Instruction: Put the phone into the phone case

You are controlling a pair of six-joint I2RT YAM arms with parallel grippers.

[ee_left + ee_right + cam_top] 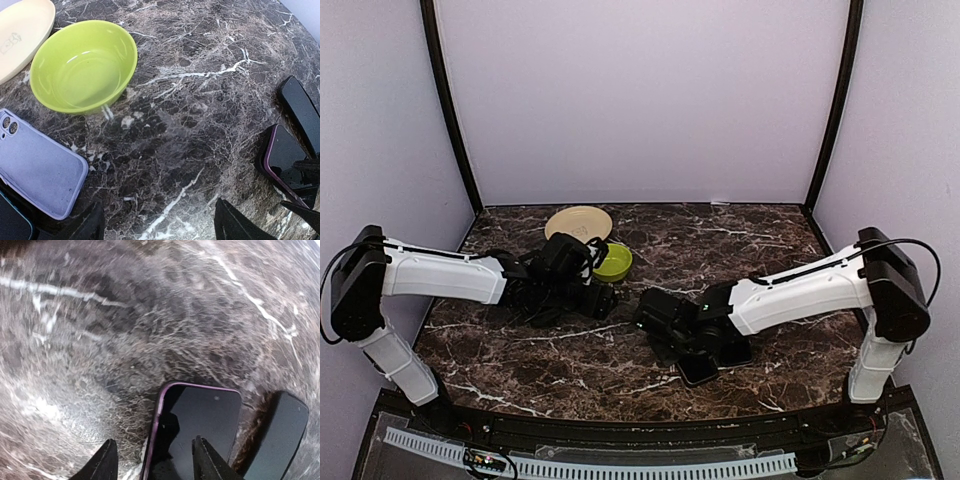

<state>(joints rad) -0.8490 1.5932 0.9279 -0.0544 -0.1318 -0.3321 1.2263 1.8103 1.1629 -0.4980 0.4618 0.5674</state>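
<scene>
The pale lavender phone case (37,170) lies back up, its camera cutout at its top left, at the left of the left wrist view; the left arm hides it in the top view. My left gripper (160,227) is open and empty over bare marble to the right of the case. A black phone with a purple rim (200,422) lies screen up. My right gripper (155,460) is open, and its fingers straddle that phone's left edge without closing on it. A second black phone (277,437) lies just to its right. Both phones show in the left wrist view (287,160) (300,107).
A lime green bowl (82,65) and a cream plate (22,35) stand behind the case. Another dark phone with a teal edge (12,225) lies at the case's near corner. In the top view the two grippers (605,300) (655,318) are close together mid-table.
</scene>
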